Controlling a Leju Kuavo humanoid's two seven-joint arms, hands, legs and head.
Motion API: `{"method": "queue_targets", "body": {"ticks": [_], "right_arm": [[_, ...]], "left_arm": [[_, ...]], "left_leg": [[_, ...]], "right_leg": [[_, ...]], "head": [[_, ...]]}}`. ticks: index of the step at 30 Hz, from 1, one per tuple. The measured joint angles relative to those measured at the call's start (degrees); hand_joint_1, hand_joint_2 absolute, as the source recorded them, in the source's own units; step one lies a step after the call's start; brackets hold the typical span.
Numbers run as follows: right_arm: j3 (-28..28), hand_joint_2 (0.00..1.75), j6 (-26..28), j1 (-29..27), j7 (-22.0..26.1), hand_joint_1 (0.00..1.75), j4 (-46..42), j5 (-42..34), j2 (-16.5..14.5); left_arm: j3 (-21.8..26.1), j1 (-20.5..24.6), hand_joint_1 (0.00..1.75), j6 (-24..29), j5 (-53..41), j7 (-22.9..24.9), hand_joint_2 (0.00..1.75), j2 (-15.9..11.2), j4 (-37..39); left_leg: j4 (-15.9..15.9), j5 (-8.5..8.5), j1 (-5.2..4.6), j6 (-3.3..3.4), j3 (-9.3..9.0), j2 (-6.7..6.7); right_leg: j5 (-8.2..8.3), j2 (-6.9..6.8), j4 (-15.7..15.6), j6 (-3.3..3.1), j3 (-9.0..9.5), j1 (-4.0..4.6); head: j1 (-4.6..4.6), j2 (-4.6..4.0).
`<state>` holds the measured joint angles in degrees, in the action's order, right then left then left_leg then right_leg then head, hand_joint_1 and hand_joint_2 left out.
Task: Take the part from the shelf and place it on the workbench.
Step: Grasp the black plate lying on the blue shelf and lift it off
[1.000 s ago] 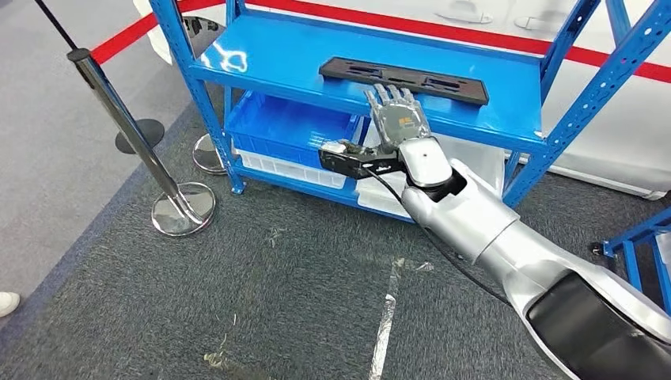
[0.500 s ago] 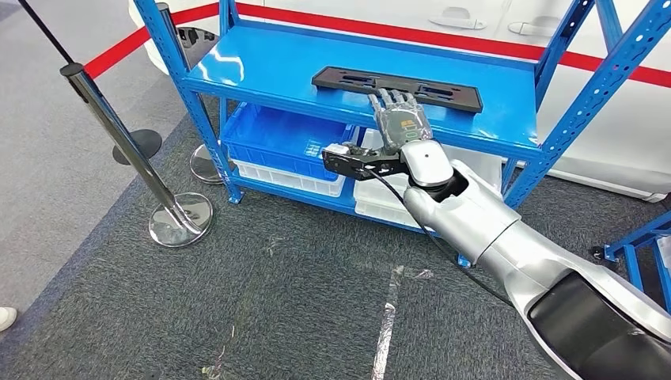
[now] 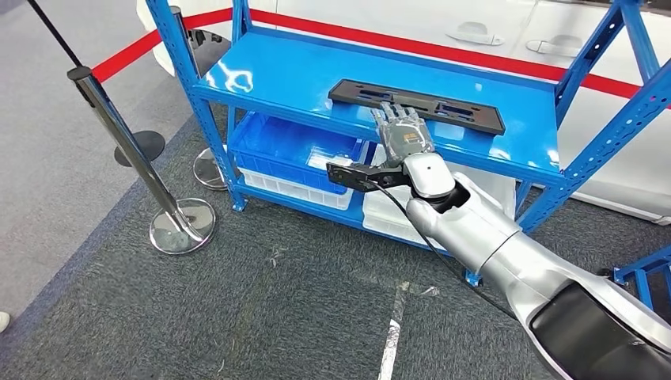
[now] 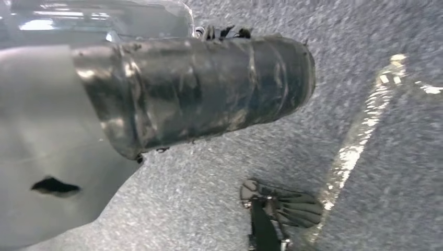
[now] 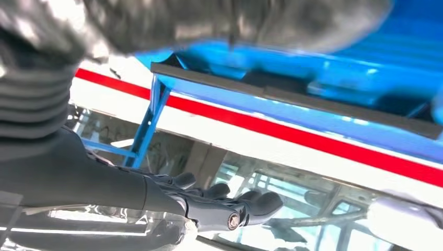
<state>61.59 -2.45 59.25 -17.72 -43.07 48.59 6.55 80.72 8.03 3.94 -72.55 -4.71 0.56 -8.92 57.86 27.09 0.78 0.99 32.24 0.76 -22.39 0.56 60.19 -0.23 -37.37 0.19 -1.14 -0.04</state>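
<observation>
Seen from the head view: blue metal shelf [image 3: 301, 75] standing on grey carpet [image 3: 261, 309], in front of a white car body with a red stripe. Long flat black part [image 3: 417, 104] lying lengthwise on the top board of the shelf, near its front edge, not lifted. Right robot hand [image 3: 403, 136] stretched out flat at the end of a silver arm, palm down, fingers spread and straight, holding nothing. Fingertips [image 3: 393, 109] reaching over the near edge of the part; contact or a small gap cannot be told. Black wrist-camera bracket sticking out sideways.

On the lower level of the shelf: blue bin [image 3: 289, 142] sitting on a white bin [image 3: 293, 188]. To the side of the shelf: chrome barrier post [image 3: 130, 150] on a round base, with a second base behind it.

From the right wrist view: dark edge of the part [image 5: 292, 97] on the blue board, dark fingers [image 5: 230, 201] extended and apart, blurred.

From the left wrist view: grey carpet and a strip of shiny tape [image 4: 360, 141]; left robot hand not made out.
</observation>
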Motion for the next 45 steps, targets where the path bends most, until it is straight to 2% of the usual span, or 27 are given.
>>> {"method": "queue_targets", "body": {"ticks": [2, 5, 6, 8, 9, 10, 11, 12, 14, 15, 17, 20, 22, 24, 25, 26, 29, 30, 31, 34, 36, 39, 40, 41, 42, 44, 45], "right_arm": [[0.0, 1.75, 0.4, -0.2, -0.1, 0.00, 0.1, 0.1, 0.4], [-0.1, 1.75, 0.7, -0.3, -0.1, 0.00, 0.2, 0.2, 1.0], [-0.1, 1.75, 0.7, -0.2, 0.0, 0.00, 0.2, 0.3, 1.2], [-0.2, 1.75, 0.8, -0.3, 0.0, 0.00, 0.3, 0.3, 1.3], [-0.2, 1.75, 0.8, -0.5, 0.0, 0.00, 0.3, 0.3, 1.3], [-0.2, 1.75, 0.9, -0.7, 0.1, 0.00, 0.4, 0.3, 1.4], [-0.2, 1.75, 0.9, -0.8, 0.1, 0.00, 0.5, 0.3, 1.4], [-0.2, 1.75, 0.9, -0.9, 0.1, 0.00, 0.5, 0.4, 1.4], [-0.2, 1.75, 1.0, -0.6, 0.3, 0.00, 0.6, 0.5, 1.5], [-0.2, 1.75, 1.0, -0.4, 0.4, 0.00, 0.6, 0.6, 1.5], [-0.2, 1.75, 0.9, -0.1, 0.7, 0.00, 0.6, 0.4, 1.6], [-0.4, 1.75, 0.4, 0.3, 1.0, 0.00, 0.3, 0.0, 1.9], [-0.5, 1.75, -0.2, 0.7, 1.4, 0.00, 0.2, 0.3, 2.2], [-0.4, 1.75, -0.7, 0.8, 1.8, 0.00, 0.2, 0.8, 2.4], [-0.4, 1.75, -0.8, 0.7, 2.0, 0.00, 0.2, 0.9, 2.5], [-0.4, 1.75, -0.8, 0.6, 2.1, 0.00, 0.2, 0.9, 2.5], [-0.4, 1.75, -0.9, 1.2, 2.2, 0.00, 0.2, 0.9, 2.5], [-0.4, 1.75, -0.9, 1.5, 2.3, 0.00, 0.2, 0.9, 2.5], [-0.3, 1.75, -1.0, 1.8, 2.3, 0.00, 0.2, 0.9, 2.5], [-0.3, 1.75, -1.2, 2.1, 2.5, 0.00, 0.1, 0.9, 2.4], [-0.3, 1.75, -1.2, 2.2, 2.5, 0.00, 0.1, 0.9, 2.4], [-0.3, 1.75, -1.2, 2.3, 2.6, 0.00, 0.0, 0.9, 2.4], [-0.3, 1.75, -1.2, 2.2, 2.7, 0.00, 0.0, 0.9, 2.4], [-0.3, 1.75, -1.2, 2.2, 2.7, 0.00, 0.0, 0.9, 2.4], [-0.3, 1.75, -1.2, 2.2, 2.7, 0.00, 0.0, 0.9, 2.4], [-0.3, 1.75, -1.2, 2.2, 2.8, 0.00, 0.1, 0.9, 2.4], [-0.3, 1.75, -1.2, 2.3, 2.9, 0.00, 0.1, 0.9, 2.4]], "left_arm": [[0.0, 0.1, 0.00, 0.0, 0.0, -0.1, 0.00, 0.0, 0.0], [0.0, 0.1, 0.00, 0.0, -0.1, -0.1, 0.00, -0.1, 0.0], [0.0, 0.1, 0.00, 0.0, -0.1, -0.2, 0.00, -0.1, 0.0], [0.0, 0.1, 0.00, 0.0, -0.1, -0.2, 0.00, -0.2, 0.0], [0.0, 0.1, 0.00, 0.0, -0.1, -0.2, 0.00, -0.3, 0.0], [0.0, 0.0, 0.00, 0.0, -0.1, -0.2, 0.00, -0.3, 0.0], [0.0, 0.0, 0.00, 0.0, -0.2, -0.2, 0.00, -0.3, 0.0], [0.0, -0.1, 0.00, 0.0, -0.2, -0.2, 0.00, -0.3, 0.0], [0.1, -0.1, 0.00, 0.0, -0.4, -0.3, 0.00, -0.4, 0.0], [0.1, 0.0, 0.00, 0.0, -0.4, -0.4, 0.00, -0.4, 0.0], [0.1, 0.1, 0.00, 0.0, -0.4, -0.4, 0.00, -0.4, 0.0], [0.1, 0.0, 0.00, 0.0, -0.5, -0.2, 0.00, -0.3, 0.0], [0.2, 0.0, 0.00, 0.1, -0.5, 0.1, 0.00, -0.3, 0.0], [0.2, 0.1, 0.00, 0.2, -0.6, 0.6, 0.00, -0.3, 0.0], [0.2, 0.0, 0.00, 0.3, -0.7, 0.8, 0.00, -0.3, 0.0], [0.2, 0.0, 0.00, 0.3, -0.9, 0.9, 0.00, -0.3, 0.0], [0.3, -0.2, 0.00, 0.2, -1.0, 0.9, 0.00, -0.2, 0.0], [0.3, -0.1, 0.00, 0.2, -1.0, 0.9, 0.00, -0.2, 0.0], [0.3, 0.0, 0.00, 0.1, -1.0, 0.8, 0.00, -0.2, 0.0], [0.3, 0.3, 0.00, 0.0, -1.0, 0.6, 0.00, -0.2, 0.0], [0.3, 0.2, 0.00, 0.0, -1.0, 0.5, 0.00, -0.1, 0.0], [0.3, 0.2, 0.00, 0.0, -1.0, 0.5, 0.00, -0.2, 0.0], [0.3, 0.1, 0.00, 0.0, -1.0, 0.5, 0.00, -0.2, 0.0], [0.3, 0.1, 0.00, 0.0, -1.0, 0.5, 0.00, -0.2, 0.0], [0.3, 0.0, 0.00, 0.0, -1.0, 0.5, 0.00, -0.1, 0.0], [0.3, 0.0, 0.00, 0.0, -1.0, 0.4, 0.00, -0.2, 0.0], [0.3, 0.0, 0.00, 0.0, -1.0, 0.4, 0.00, -0.2, 0.0]], "left_leg": [[-0.1, 0.34, -0.13, -0.60, -0.06, 0.04], [1.1, 1.48, -0.09, -1.56, 0.25, -0.25], [3.5, 2.45, -0.04, -1.89, 1.38, -0.36], [11.1, 4.78, 0.06, -2.46, 5.75, -0.47], [14.4, 5.38, 0.09, -2.65, 8.13, -0.47], [16.1, 4.93, 0.11, -2.74, 9.76, -0.47], [15.4, 3.31, 0.11, -2.74, 10.28, -0.47], [12.7, 0.74, 0.12, -2.64, 9.69, -0.47], [5.1, -4.06, -0.06, -2.18, 7.11, -0.47], [2.3, -4.96, -0.20, -1.83, 5.89, -0.47], [0.4, -4.36, -0.51, -1.11, 4.86, -0.41], [-0.3, -3.69, -0.18, -0.16, 4.16, -0.42], [-0.8, -3.37, 0.00, 0.44, 3.40, -0.46], [-0.8, -2.78, 0.02, 0.80, 2.77, -0.43], [-0.7, -2.40, 0.05, 0.82, 2.38, -0.37], [-0.6, -1.99, 0.09, 0.75, 1.93, -0.30], [-0.1, -0.37, 0.24, 0.12, 0.55, -0.18], [0.2, 0.10, 0.20, -0.21, 0.37, -0.15], [0.4, 0.38, 0.16, -0.55, 0.42, -0.12], [0.6, 0.78, 0.18, -1.47, 0.61, -0.16], [3.2, 2.02, 0.25, -2.08, 1.69, -0.37], [13.8, 5.23, 0.29, -2.63, 7.89, -0.51], [16.2, 5.24, 0.28, -2.62, 9.83, -0.51], [16.5, 4.06, 0.27, -2.48, 10.81, -0.50], [14.7, 1.82, 0.22, -2.21, 10.73, -0.50], [7.1, -3.17, -0.16, -1.33, 8.06, -0.49], [3.9, -4.36, -0.40, -0.91, 6.59, -0.48]], "right_leg": [[-0.55, 0.07, -1.5, -0.47, 0.73, 0.26], [-1.06, 0.15, -2.4, -1.26, 1.86, -0.28], [-1.22, 0.13, -2.7, -1.55, 2.40, -0.47], [-1.78, 0.12, -2.8, -1.98, 3.12, -0.49], [-2.10, 0.16, -2.7, -2.05, 3.44, -0.49], [-2.47, 0.21, -2.7, -2.04, 3.84, -0.48], [-2.88, 0.27, -2.7, -1.98, 4.32, -0.48], [-3.35, 0.31, -2.6, -1.89, 4.88, -0.48], [-4.34, 0.37, -2.4, -1.50, 5.84, -0.35], [-4.71, 0.40, -2.4, -1.25, 6.02, -0.24], [-5.13, 0.44, -2.4, -0.73, 5.98, -0.08], [-6.33, 0.32, -1.4, 0.10, 5.66, -0.10], [-8.84, 0.16, 4.1, 0.48, 2.91, -0.20], [-11.08, 0.11, 11.8, 0.69, -1.68, -0.33], [-10.96, 0.10, 14.0, 0.80, -3.37, -0.43], [-9.67, 0.08, 14.1, 0.89, -4.12, -0.55], [-2.31, -0.03, 4.9, 0.96, -1.58, -0.80], [-1.16, -0.03, 2.0, 0.85, -0.37, -0.76], [-1.01, -0.01, 0.4, 0.60, 0.32, -0.63], [-2.13, 0.13, -0.6, -0.42, 0.99, -0.50], [-2.43, 0.15, -1.0, -1.12, 1.71, -0.76], [-3.15, 0.14, -1.2, -1.85, 2.77, -0.69], [-3.44, 0.14, -1.2, -1.93, 3.12, -0.60], [-3.79, 0.17, -1.1, -1.95, 3.56, -0.50], [-4.18, 0.21, -1.1, -1.94, 4.11, -0.40], [-5.06, 0.28, -1.2, -1.78, 5.26, -0.13], [-5.41, 0.32, -1.2, -1.59, 5.60, -0.03]], "head": [[-0.10, 0.01], [-0.14, 0.01], [-0.23, 0.01], [-0.42, 0.00], [-0.42, 0.00], [-0.43, 0.00], [-0.43, 0.00], [-0.42, 0.00], [-0.42, 0.00], [-0.43, 0.00], [-0.46, 0.01], [-0.40, 0.01], [-0.33, 0.01], [-0.30, 0.00], [-0.26, 0.00], [-0.25, 0.00], [-0.24, 0.00], [-0.23, 0.01], [-0.30, 0.01], [-0.41, 0.01], [-0.51, 0.01], [-0.74, 0.00], [-0.75, 0.00], [-0.75, 0.00], [-0.74, 0.00], [-0.74, 0.00], [-0.74, 0.00]]}}
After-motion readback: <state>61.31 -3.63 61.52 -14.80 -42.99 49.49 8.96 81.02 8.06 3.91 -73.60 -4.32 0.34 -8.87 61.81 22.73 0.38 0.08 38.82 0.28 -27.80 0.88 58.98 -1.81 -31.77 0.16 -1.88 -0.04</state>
